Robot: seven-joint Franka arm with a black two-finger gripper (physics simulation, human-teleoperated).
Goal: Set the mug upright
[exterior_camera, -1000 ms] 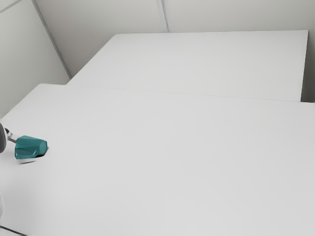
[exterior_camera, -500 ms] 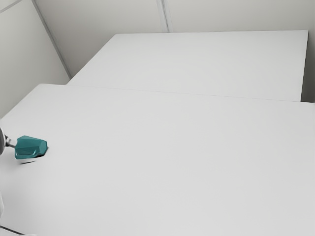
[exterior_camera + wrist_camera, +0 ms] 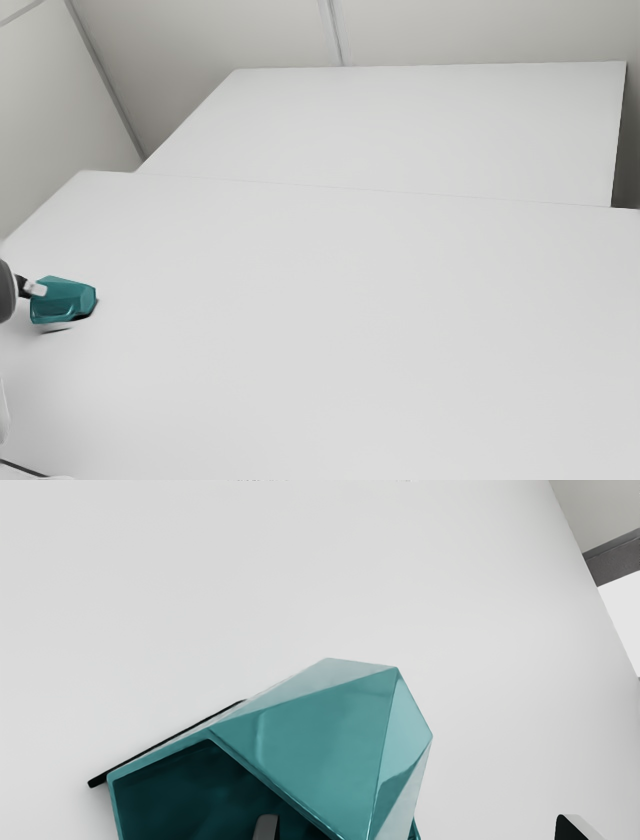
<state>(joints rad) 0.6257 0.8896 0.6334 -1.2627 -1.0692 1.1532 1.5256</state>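
Mug [image 3: 315, 740] near widely spread pincer [image 3: 38, 290]

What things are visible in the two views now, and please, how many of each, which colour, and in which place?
mug: one, teal, lying on its side near the exterior view's left edge
black strip: one, thin, along the mug's side
table: one, white, under the mug
farther surface: one, white, beyond the table
wall: pale grey, behind the farther surface
dark line: one, thin, exterior view's lower left corner
arm: one, partly in view, dark grey and white, exterior view's left edge
jaws: one pair, dark, standing wide apart at the mug
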